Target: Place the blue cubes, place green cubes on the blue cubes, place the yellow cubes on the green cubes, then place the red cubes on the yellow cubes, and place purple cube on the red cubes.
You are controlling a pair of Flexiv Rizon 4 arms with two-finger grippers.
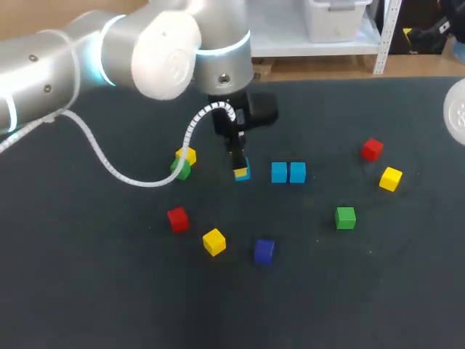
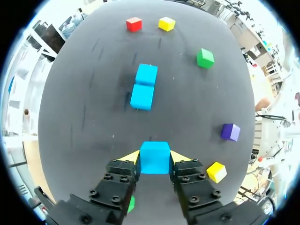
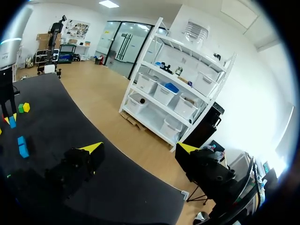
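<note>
On the left side of the table (image 1: pixel 87 291) a green cube (image 1: pixel 182 171) and a yellow cube (image 1: pixel 187 154) sit close together. They look side by side, not stacked. Nearer the front edge lie a red cube (image 1: pixel 177 218) and a second yellow cube (image 1: pixel 213 241), each alone.

Next comes the left gripper (image 2: pixel 154 159). Its two fingers press on a third blue cube (image 2: pixel 154 151), one from each side, so the cube is clamped tight. I cannot tell if the cube touches the table. In front of it, near the front edge, the purple cube (image 1: pixel 264 250) sits alone.

A little to the right of the held cube are two blue cubes (image 1: pixel 288 172). They touch each other in a short row, and nothing is on top of them. There is a gap between them and the held cube.

Farther right are a second green cube (image 1: pixel 345 217), a second red cube (image 1: pixel 372 149) and a third yellow cube (image 1: pixel 390 178), all apart from each other. The right gripper (image 3: pixel 139 147) hangs by the far right edge with its fingers spread wide and nothing between them.

So I think the job has only just begun — it is on the first step, the blue cubes. Two blue cubes look placed, and the third must join them. After that come the green cubes on the blue, then the yellow, the red and the purple — none of these is stacked yet.
</note>
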